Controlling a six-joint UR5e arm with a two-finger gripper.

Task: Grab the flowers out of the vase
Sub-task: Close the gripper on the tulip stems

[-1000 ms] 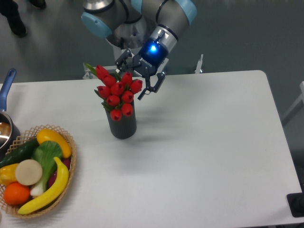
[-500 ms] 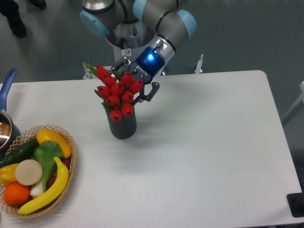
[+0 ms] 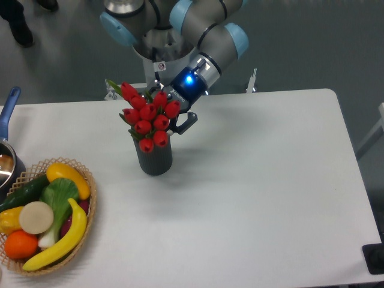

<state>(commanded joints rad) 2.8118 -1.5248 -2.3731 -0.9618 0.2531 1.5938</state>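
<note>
The arm reaches down from the grey pedestal (image 3: 157,45) at the back edge of the counter (image 3: 258,180), its silver links and pale blue joint caps angled forward and to the left. The wrist glows blue just above the gripper (image 3: 171,114), which sits tucked in behind the flowers (image 3: 147,117). One dark finger (image 3: 186,123) shows to the right of the bunch; the other is hidden behind the buds, so it cannot be told how wide the gripper stands or whether it has hold of the stems.

The flowers are a tight cluster of glossy red tulip buds with green leaves poking out at the upper left. They stand in the vase (image 3: 155,158), a dark ribbed cylinder upright on the smooth white counter, left of centre.

At the lower left corner a woven wicker basket (image 3: 89,207) holds smooth plastic-looking produce: a yellow banana (image 3: 66,237), an orange (image 3: 21,244) and green vegetables. A pot with a blue handle (image 3: 8,108) shows at the left edge.
</note>
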